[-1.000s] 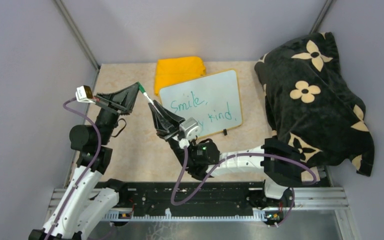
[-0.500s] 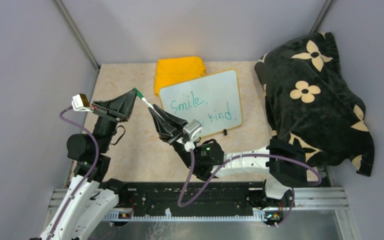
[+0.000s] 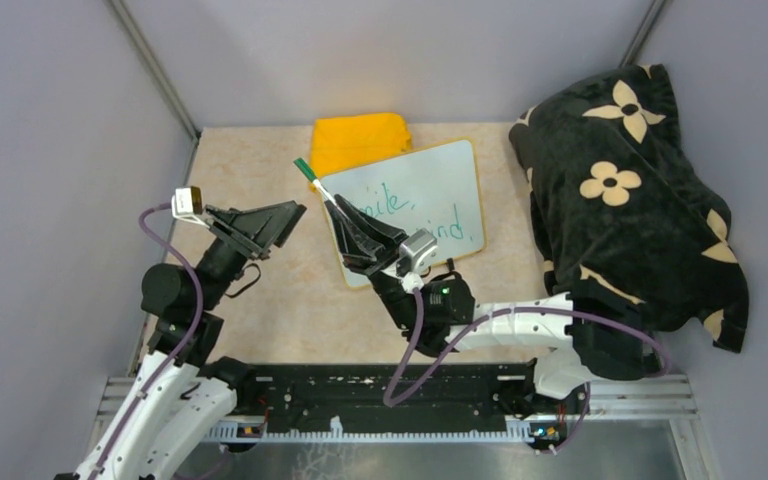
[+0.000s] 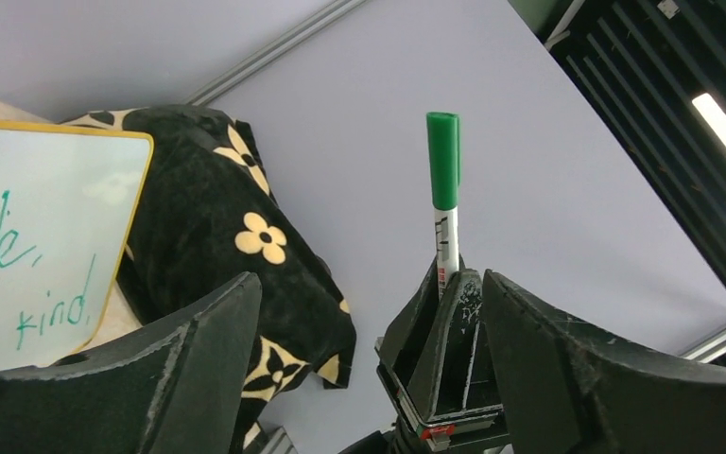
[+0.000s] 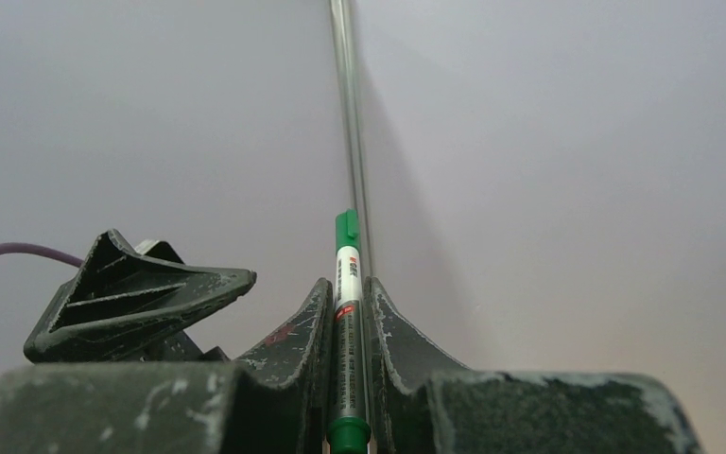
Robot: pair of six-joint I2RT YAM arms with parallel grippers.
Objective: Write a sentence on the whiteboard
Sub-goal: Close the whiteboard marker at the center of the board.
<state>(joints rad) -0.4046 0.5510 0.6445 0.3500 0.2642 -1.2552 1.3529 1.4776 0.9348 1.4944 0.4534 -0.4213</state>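
Note:
The whiteboard lies flat at the back of the table, yellow-rimmed, and shows again in the left wrist view. The green sentence is partly hidden by my right arm; its letters "ile," and "kind," can be read. My right gripper hangs over the board's left end, shut on a green-capped marker that points up and to the left. My left gripper is open and empty, just left of the marker, apart from it.
A folded yellow cloth lies behind the board. A black blanket with cream flowers fills the right side. Grey walls close in left, back and right, with metal posts in the corners.
My left gripper, shut on the marker's green end before, has opened and let go. The right gripper has carried the marker to the right, over the board.

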